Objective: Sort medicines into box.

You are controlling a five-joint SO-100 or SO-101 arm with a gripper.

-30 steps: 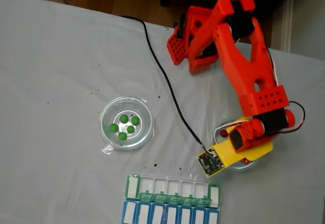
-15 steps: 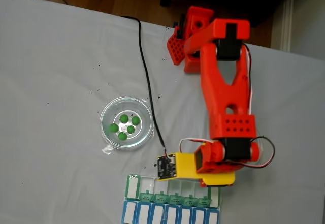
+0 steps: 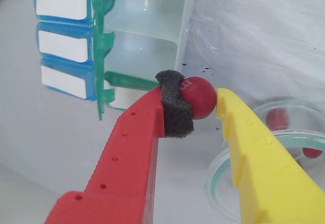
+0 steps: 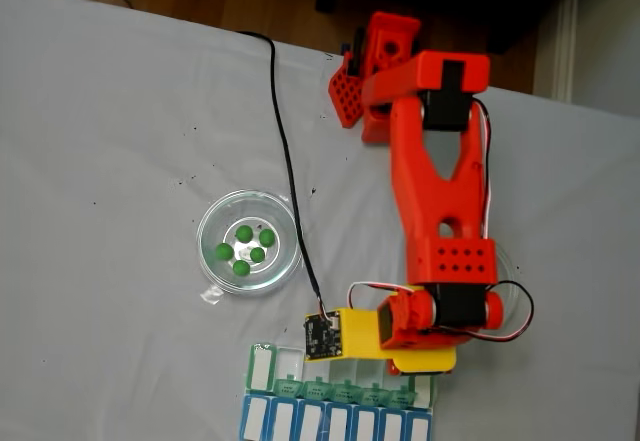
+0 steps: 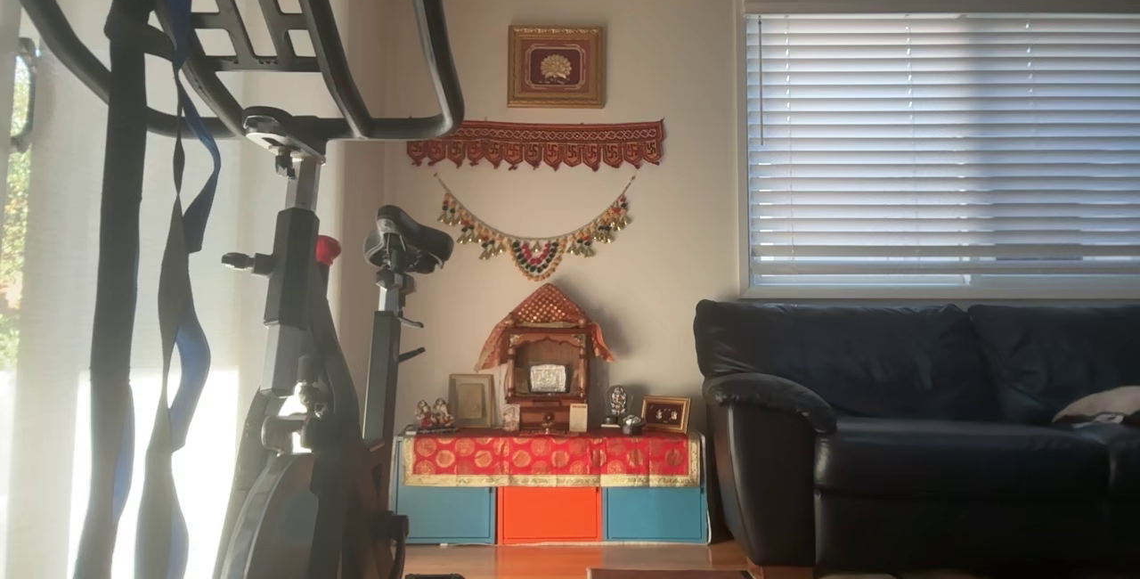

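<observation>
In the wrist view my gripper (image 3: 199, 96) is shut on one dark red pill (image 3: 199, 99), pinched between the red finger's black foam pad (image 3: 174, 104) and the yellow finger (image 3: 238, 127). The pill hangs just off the box (image 3: 144, 46), whose white compartments stand open beside green lids (image 3: 101, 56) and a blue row (image 3: 61, 41). Two more red pills (image 3: 278, 118) lie in a glass dish (image 3: 223, 183) behind. In the fixed view the arm's wrist (image 4: 400, 336) hovers over the box's green row (image 4: 340, 393), hiding the fingertips. Several green pills (image 4: 243, 246) sit in another dish (image 4: 215, 216).
A black cable (image 4: 285, 131) runs from the wrist camera (image 4: 322, 336) across the grey cloth to the table's far edge. The arm's base (image 4: 375, 71) stands at the back. The other view shows a room with an exercise bike (image 5: 294, 294) and a sofa (image 5: 891, 436).
The arm swung left from the right-hand dish to above the box's green row, then dropped slightly toward it over the last half second. The green pills stayed still.
</observation>
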